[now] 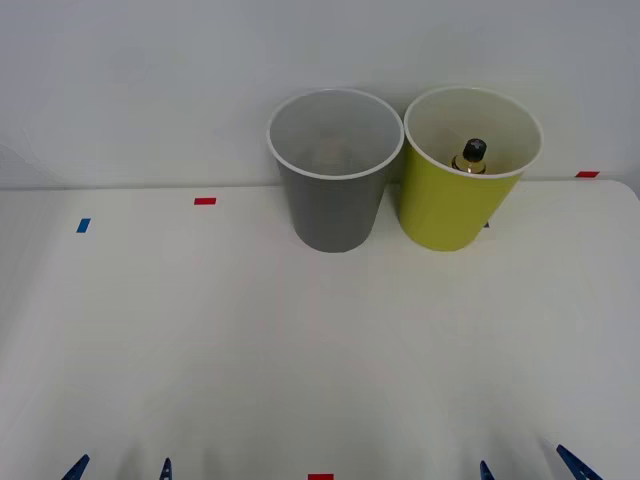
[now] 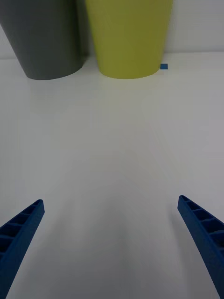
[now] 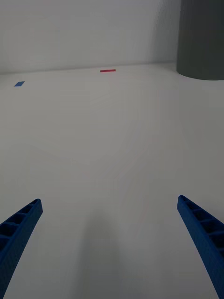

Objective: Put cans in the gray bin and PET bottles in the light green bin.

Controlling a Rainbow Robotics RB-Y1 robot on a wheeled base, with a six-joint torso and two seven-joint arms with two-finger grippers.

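Overhead, the PET bottle (image 1: 471, 156) stands inside the light green bin (image 1: 450, 215), while wrist cameras show the left hand (image 3: 109, 243) and the right hand (image 2: 109, 243) spread above the bench (image 1: 250, 340).

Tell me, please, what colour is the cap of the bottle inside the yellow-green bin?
Black; the bottle cap shows best in the front view.

No text, label or number can be read anywhere — bins, bottle and table alike.

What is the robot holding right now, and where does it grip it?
Nothing. Both the left gripper and right gripper have open, empty fingers above the table; the PET bottle sits inside the light green bin.
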